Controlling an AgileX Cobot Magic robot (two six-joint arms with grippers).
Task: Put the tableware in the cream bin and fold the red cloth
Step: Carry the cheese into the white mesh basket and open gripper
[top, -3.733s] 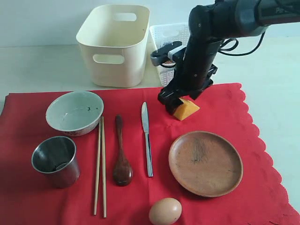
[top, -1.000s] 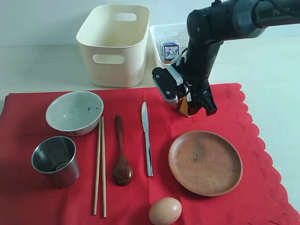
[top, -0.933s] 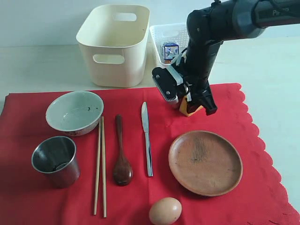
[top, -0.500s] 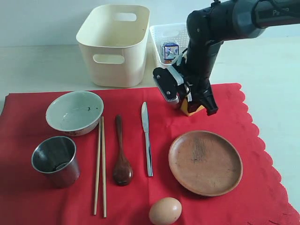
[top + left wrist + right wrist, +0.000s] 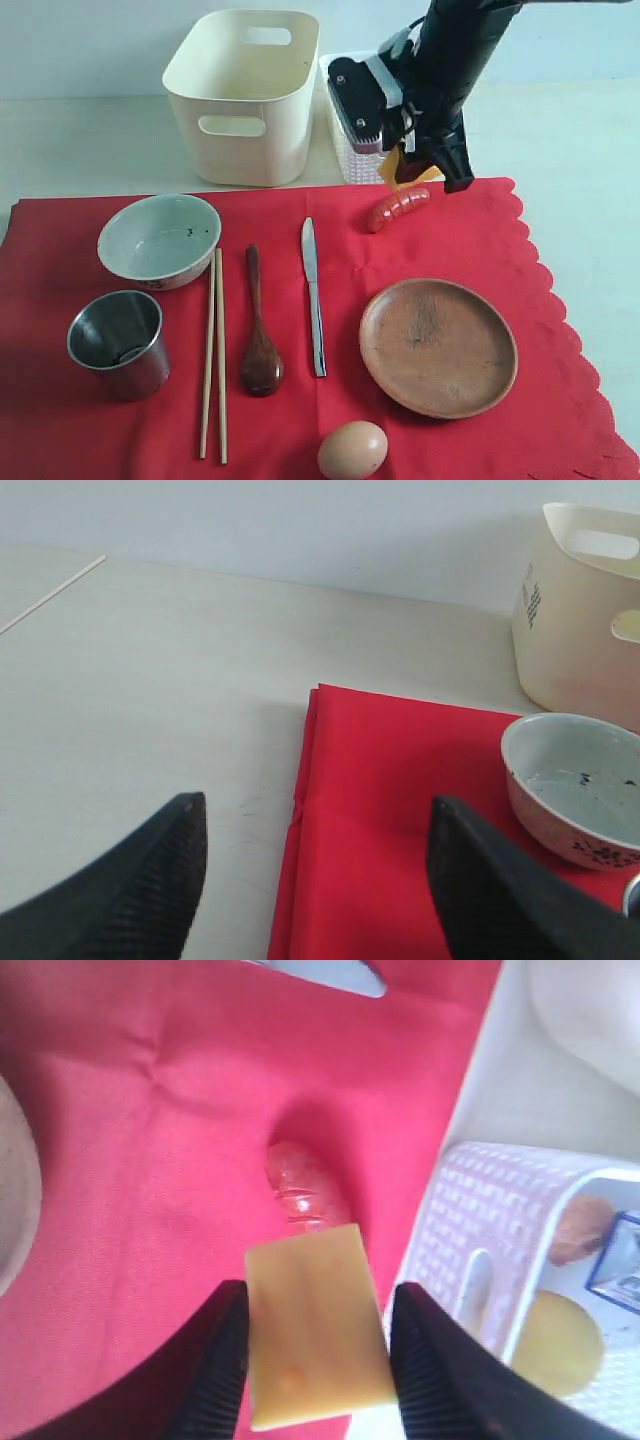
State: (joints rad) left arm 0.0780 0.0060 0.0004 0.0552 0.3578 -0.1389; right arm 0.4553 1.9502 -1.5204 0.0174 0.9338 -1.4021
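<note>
The pale bench (image 5: pixel 90 150) carries the red cloth (image 5: pixel 560 400), spread flat with its scalloped edge on the right of the exterior view. An egg (image 5: pixel 352 450) lies nearest on the cloth.

Behind the egg, from left to right:
- cup (image 5: pixel 117 342), upright
- chopsticks (image 5: pixel 213 350), side by side
- spoon (image 5: pixel 260 335)
- knife (image 5: pixel 314 295)
- plate (image 5: pixel 438 347)

The bowl (image 5: pixel 160 240) stands upright beyond the cup, just beside the far ends of the chopsticks.

The left gripper (image 5: pixel 315 880) has its jaws wide apart with nothing between them. It hangs over the cloth's left edge and the bare bench, with the bowl beyond it.

A sausage (image 5: pixel 397 209) lies farther back, near the cloth's far edge. The right gripper (image 5: pixel 415 165) is raised above the sausage. Its jaws are closed on a cheese wedge (image 5: pixel 310 1340), one finger on each flat side.

Beyond the cloth, the bin (image 5: pixel 245 95) stands upright on the bench. A white basket (image 5: pixel 345 85) stands just beside it on the right. In the right wrist view the basket holds a small carton (image 5: pixel 615 1260) and some food pieces.
</note>
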